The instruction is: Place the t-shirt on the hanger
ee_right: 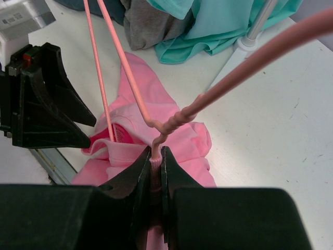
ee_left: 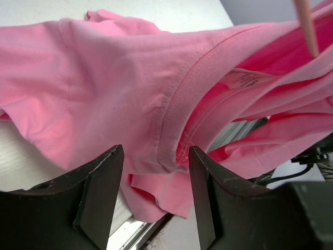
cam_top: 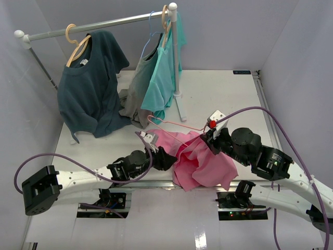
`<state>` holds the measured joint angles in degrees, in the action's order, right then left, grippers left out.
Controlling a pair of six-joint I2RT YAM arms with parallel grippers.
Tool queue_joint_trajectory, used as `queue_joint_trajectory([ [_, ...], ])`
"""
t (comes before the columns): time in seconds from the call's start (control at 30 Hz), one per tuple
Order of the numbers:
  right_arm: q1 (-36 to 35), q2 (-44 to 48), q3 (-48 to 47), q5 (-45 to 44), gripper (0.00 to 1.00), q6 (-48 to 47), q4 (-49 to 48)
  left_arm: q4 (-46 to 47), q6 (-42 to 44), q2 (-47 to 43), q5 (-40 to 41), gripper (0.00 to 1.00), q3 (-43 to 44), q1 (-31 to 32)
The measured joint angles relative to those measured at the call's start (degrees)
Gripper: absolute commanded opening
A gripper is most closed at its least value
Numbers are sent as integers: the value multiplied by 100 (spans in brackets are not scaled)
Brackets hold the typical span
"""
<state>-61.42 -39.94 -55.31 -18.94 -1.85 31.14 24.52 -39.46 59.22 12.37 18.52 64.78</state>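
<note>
High above the table, the right gripper (ee_right: 155, 156) is pinched tight on the hanger (ee_right: 122, 57), its 2 fingers closed on the wire just below the twisted neck. From that grip the hook curves away to the upper right in the right wrist view, and 2 thin pink wires run up and to the left. 1 of them passes down into the neck opening of the t-shirt (ee_right: 190, 143), which lies crumpled under and in front of this gripper.

The left gripper (ee_left: 156, 151) faces it from the other side of the cloth. Its 2 fingers (ee_left: 101, 187) stand wide apart, with the ribbed collar (ee_left: 177, 99) lying across the gap between them. Whether either finger touches the fabric cannot be told. A white label (ee_left: 244, 78) shows inside the neck.

In the top view the pink heap sits between the 2 arms, its lower part hanging over the table (cam_top: 218, 88) at the front edge.

Farther back stands a clothes rack (cam_top: 104, 23). A dark navy-teal shirt (cam_top: 91, 88) hangs at its left end on a tan wooden hanger (cam_top: 78, 44). At the right end hang a grey shirt (cam_top: 136, 94) and a turquoise shirt (cam_top: 164, 78), their hems touching the tabletop.
</note>
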Motion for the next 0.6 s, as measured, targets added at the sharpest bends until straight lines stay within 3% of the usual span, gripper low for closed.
queue_joint_trajectory([
  [0.13, -1, -1, 6, 3, 8, 6, -1, 73, -1, 298, 63, 57, 8, 40],
  [0.17, -1, -1, 16, 3, 8, 7, -9, 111, 1, 366, 73, 50, 9, 46],
  [0.3, 0, -4, 138, 11, 8, 21, -98, 230, 18, 510, 161, 6, 8, 68],
  [0.33, -1, -4, 167, 20, 8, 22, -109, 228, 17, 513, 206, 0, 16, 69],
  [0.5, -1, 77, 313, 51, 8, 22, -153, -658, -2, 210, 770, 0, 387, -45],
  [0.6, 0, 198, 441, 50, 8, 22, -181, -1314, 9, -356, 850, 0, 668, -666],
])
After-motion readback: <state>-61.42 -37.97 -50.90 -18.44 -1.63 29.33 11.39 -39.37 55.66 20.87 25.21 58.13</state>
